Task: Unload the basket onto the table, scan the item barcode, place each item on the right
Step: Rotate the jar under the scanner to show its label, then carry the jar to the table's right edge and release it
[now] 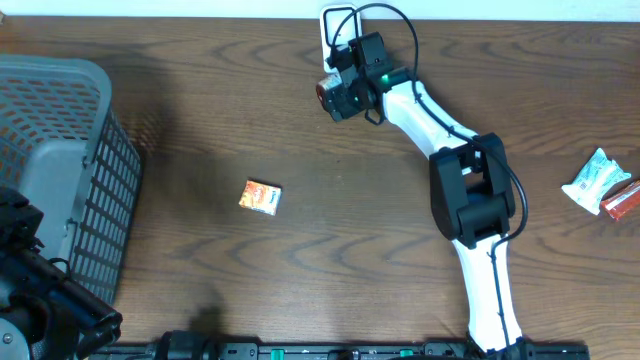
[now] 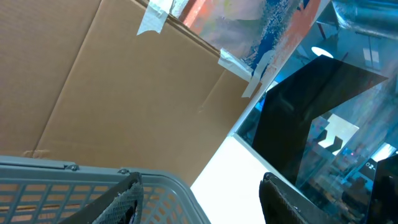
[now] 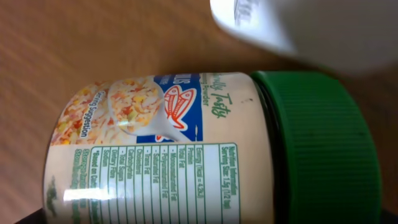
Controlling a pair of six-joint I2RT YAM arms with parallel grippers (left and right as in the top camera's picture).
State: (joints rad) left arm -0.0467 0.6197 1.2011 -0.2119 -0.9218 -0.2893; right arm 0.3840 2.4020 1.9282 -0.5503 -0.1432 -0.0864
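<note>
The item is a jar (image 3: 161,149) with a green lid (image 3: 323,149) and a food label, lying on its side and filling the right wrist view. Only nutrition text and a picture face the camera; no barcode shows. My right gripper (image 1: 338,95) is at the table's far middle, shut around the jar (image 1: 326,95), though its fingers are hidden in the wrist view. A white scanner (image 1: 335,30) stands just behind it, and its blurred body (image 3: 311,25) hangs over the jar. My left gripper (image 2: 205,205) is open and holds nothing, above the basket's rim (image 2: 93,174).
A grey basket (image 1: 60,150) fills the left side, with the left arm (image 1: 30,290) at its near corner. A small orange packet (image 1: 261,197) lies mid-table. A white-blue packet (image 1: 597,180) and a red packet (image 1: 622,200) lie at the right edge.
</note>
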